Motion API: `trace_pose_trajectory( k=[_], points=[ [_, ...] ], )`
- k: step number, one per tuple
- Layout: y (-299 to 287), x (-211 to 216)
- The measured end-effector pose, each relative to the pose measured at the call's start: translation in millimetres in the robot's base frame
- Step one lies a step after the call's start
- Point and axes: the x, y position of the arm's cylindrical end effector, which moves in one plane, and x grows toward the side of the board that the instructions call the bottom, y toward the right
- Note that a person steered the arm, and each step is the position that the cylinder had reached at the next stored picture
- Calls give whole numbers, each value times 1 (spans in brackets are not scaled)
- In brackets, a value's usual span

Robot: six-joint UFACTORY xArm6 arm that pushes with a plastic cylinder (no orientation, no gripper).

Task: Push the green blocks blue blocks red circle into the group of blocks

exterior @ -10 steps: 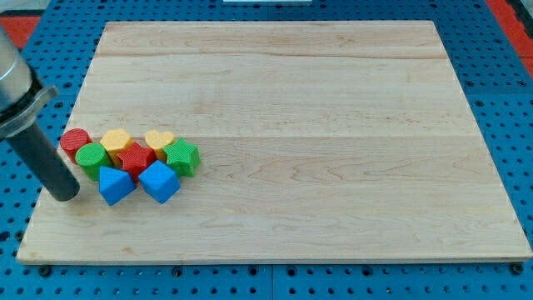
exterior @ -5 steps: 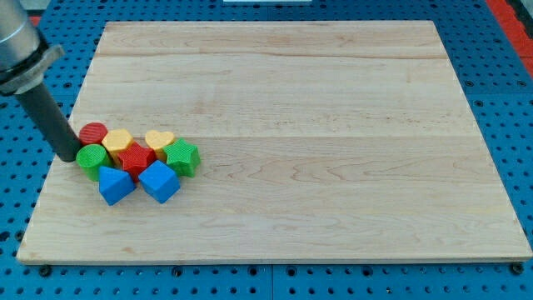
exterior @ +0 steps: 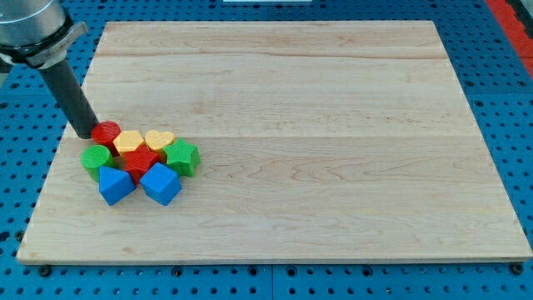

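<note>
1. Red circular plastic block: lies at the upper-left edge of the cluster, touching or very nearly touching the yellow hexagonal plastic block on its right; the landmark for every place given below.
2. Green round plastic block: just below the red circular block, on the cluster's left flank.
3. Green angular plastic block: to the lower right of the red circular block, on the cluster's right flank; its exact shape cannot be made out.
4. Blue plastic blocks, one pointed and one cube-like: below the red circular block, forming the cluster's bottom row.
5. Red star-like plastic block and yellow heart-shaped plastic block: to the lower right and right of the red circular block, at the cluster's core.
6. My tip: a bare rod end, holding nothing, set on the wooden board directly left of the red circular block and apparently in contact with it.
7. Step in hand, as judged: closing the red circular block against the group. All named blocks look gathered, so the task appears nearly complete.
8. Next move, as judged: at most a short, gentle nudge rightward; a harder push risks scattering the packed blocks.
</note>
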Motion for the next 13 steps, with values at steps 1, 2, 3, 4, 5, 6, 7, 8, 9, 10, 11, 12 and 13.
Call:
trace_pose_trajectory(
  k=[1, 2, 3, 4, 5, 6, 7, 8, 9, 10, 11, 12, 13],
  points=[
    [3, 0],
    [0, 2],
    [-30, 18],
    [-51, 46],
    [-27, 63],
    [-5, 78],
    [-9, 102],
    [-5, 108],
    [20, 108],
    [35, 108],
    [41, 108],
    [34, 141],
    [88, 165]
  ],
)
